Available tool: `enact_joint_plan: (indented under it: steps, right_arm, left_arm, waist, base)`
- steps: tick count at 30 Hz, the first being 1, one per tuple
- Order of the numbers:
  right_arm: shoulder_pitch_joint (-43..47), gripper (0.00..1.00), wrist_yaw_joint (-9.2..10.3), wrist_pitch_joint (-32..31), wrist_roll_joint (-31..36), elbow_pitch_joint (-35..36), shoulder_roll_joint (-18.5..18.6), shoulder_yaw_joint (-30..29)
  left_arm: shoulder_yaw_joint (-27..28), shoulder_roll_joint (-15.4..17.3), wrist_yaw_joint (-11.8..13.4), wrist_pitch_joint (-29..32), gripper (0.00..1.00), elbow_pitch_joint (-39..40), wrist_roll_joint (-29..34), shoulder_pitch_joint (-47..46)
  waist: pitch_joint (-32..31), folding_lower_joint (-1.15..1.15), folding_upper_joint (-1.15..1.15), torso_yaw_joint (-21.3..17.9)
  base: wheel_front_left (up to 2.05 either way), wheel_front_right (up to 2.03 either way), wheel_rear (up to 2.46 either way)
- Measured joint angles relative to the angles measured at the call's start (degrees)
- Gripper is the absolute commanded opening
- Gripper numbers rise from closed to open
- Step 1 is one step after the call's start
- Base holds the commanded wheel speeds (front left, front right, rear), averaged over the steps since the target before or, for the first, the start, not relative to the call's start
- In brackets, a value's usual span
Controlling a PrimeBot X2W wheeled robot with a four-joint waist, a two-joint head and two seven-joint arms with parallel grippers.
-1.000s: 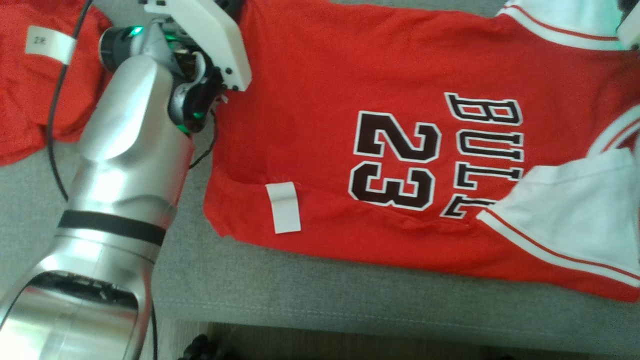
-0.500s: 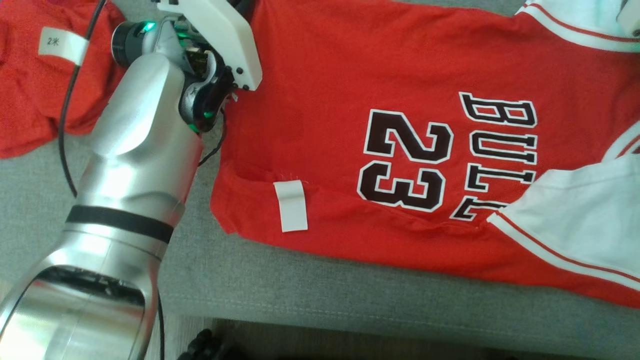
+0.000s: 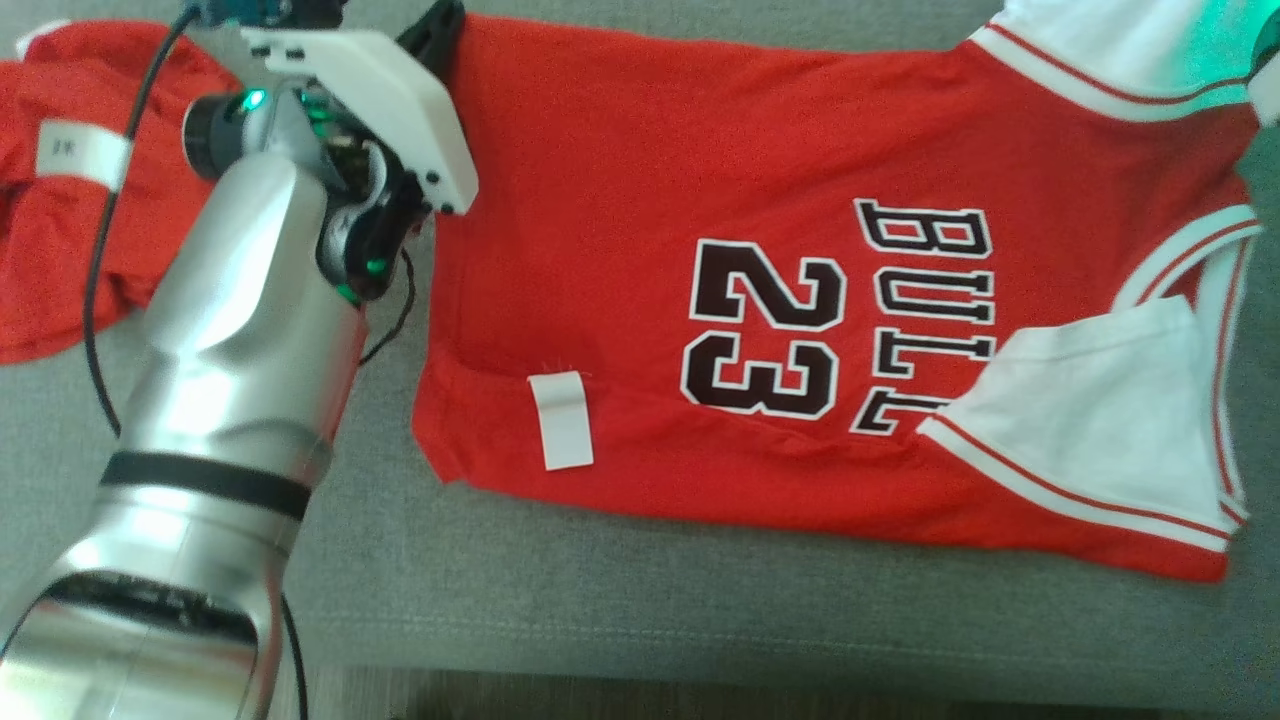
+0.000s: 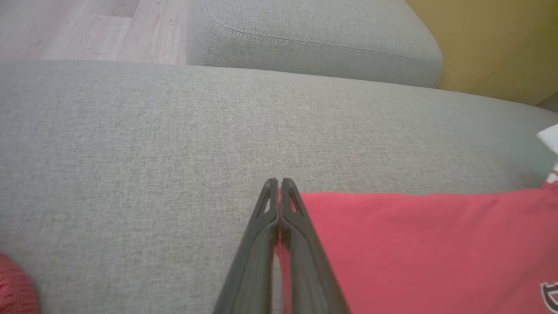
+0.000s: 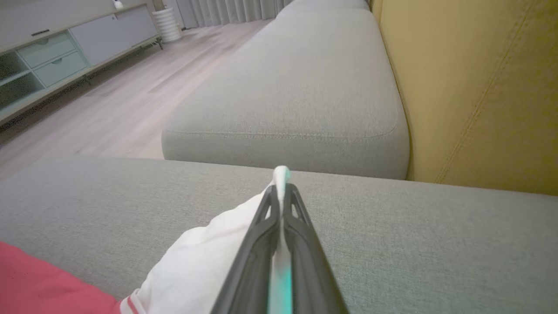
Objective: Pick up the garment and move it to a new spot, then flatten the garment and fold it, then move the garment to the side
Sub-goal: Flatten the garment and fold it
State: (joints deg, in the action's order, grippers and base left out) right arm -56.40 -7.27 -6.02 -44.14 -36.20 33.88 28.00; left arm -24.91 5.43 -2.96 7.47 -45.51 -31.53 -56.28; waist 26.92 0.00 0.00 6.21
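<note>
1. The head cam is sitting differently vs a sec ago. The whole pic is shifting, so the shirt (image 3: 620, 180) isn't really sliding on the sofa seat (image 3: 700, 610). More of the shirt's near-right corner is showing now.
2. The real change is at the right claw (image 5: 281, 188). It was wide open a sec ago and is now pinching fully shut on the far white sleeve (image 5: 196, 261), w/ a bit of white cloth poking past the tips.
3. The left claw (image 4: 279, 184) is staying clamped tight on the shirt's far-left hem corner, red cloth showing btw its fingers.
4. My read: both far corners are now being held, so the robot is prob. setting up to pull the cloth taut or bring the far edge over. That makes it the flatten/fold stage, and the move to the side isn't started.
5. The shirt is lying spread lengthwise along the seat, hem to the left, sleeves to the right, near edge running close to the seat's front edge. Its body is lying mostly smooth.
6. The near white sleeve (image 3: 1090, 410) is lying tucked in over the end of the lettering.
7. The "23" print (image 3: 765, 330) is facing up, flat.
8. The white tag (image 3: 562, 420) is sitting on a crease by the near-left corner.
9. Another red cloth (image 3: 50, 250) is bunching at the seat's left end, apart from the shirt.
</note>
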Motion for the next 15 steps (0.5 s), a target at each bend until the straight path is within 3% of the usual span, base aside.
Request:
enact_joint_plan:
  steps: [6, 15]
  right_arm:
    - [6.2, 0.00, 0.00, 0.8, -2.2, 7.6, 2.0, 0.4]
    - [24.7, 0.00, 0.00, -5.5, -6.4, 19.4, 4.0, -3.3]
  left_arm:
    - [0.2, 2.0, -0.2, 2.4, 0.00, 4.5, -2.0, 4.7]
    - [1.1, 8.3, 0.0, 10.4, 0.00, 16.9, -5.0, 13.8]
  waist:
    - [-2.8, 0.00, 0.00, -1.5]
    - [-5.6, 0.00, 0.00, -4.3]
  base:
    - [0.00, 0.00, 0.00]
    - [0.00, 0.00, 0.00]
